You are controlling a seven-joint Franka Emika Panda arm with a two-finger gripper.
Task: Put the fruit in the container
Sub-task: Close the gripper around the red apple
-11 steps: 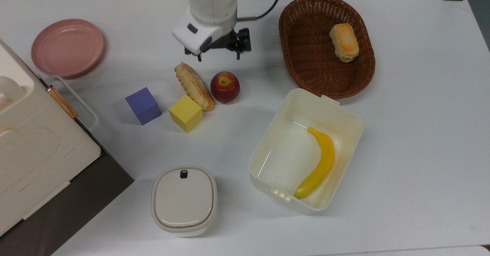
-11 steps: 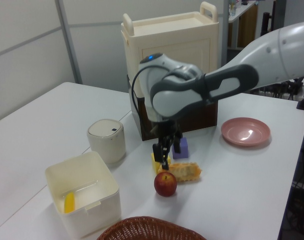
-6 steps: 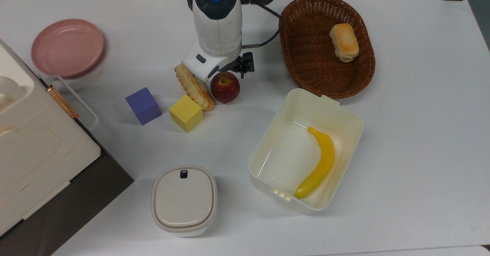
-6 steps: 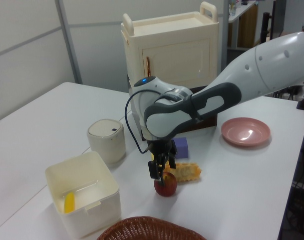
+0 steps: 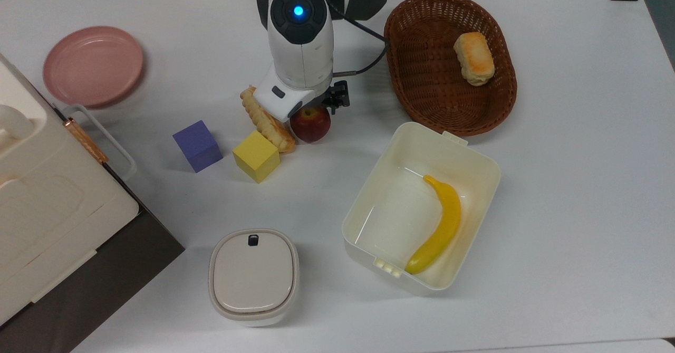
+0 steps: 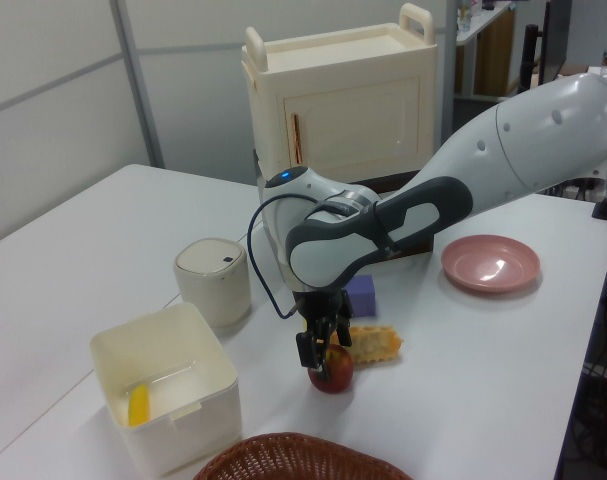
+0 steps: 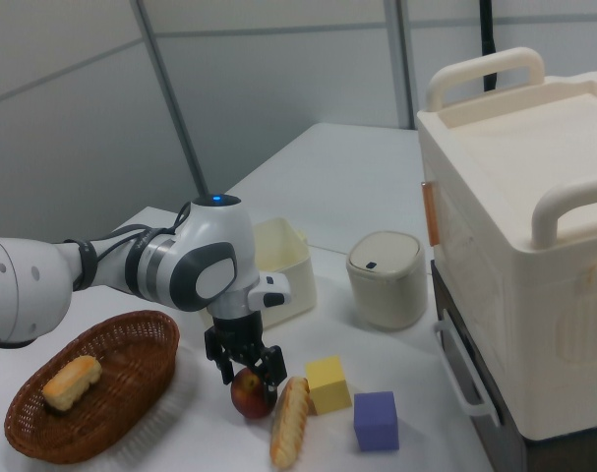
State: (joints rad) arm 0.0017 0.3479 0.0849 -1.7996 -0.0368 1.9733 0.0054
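Note:
The fruit is a dark-red apple (image 5: 312, 124) lying on the white table beside a long ridged bread (image 5: 267, 121). My gripper (image 7: 249, 374) has come down over the apple (image 7: 249, 395) and stands open, one black finger on each side of it. In the left view the gripper (image 6: 321, 355) sits right on top of the apple (image 6: 335, 373). The container (image 5: 389, 217), a cream-white tub, stands toward the top view's lower right of the apple and holds a yellow banana (image 5: 443, 226). The tub also shows in the left view (image 6: 183, 432) and behind the arm in the right view (image 7: 286, 262).
A yellow cube (image 5: 256, 156) and a purple cube (image 5: 197, 145) lie close to the bread. A brown wicker basket (image 5: 394, 44) with a bread roll (image 5: 473, 57) stands at the back right. A pink plate (image 5: 93, 65), a lidded beige box (image 5: 253, 276) and a large cream cabinet (image 5: 42, 200) fill the top view's left side.
The arm has swung forward and down from behind the apple, and the gripper now straddles it. The apple has stayed where it was.

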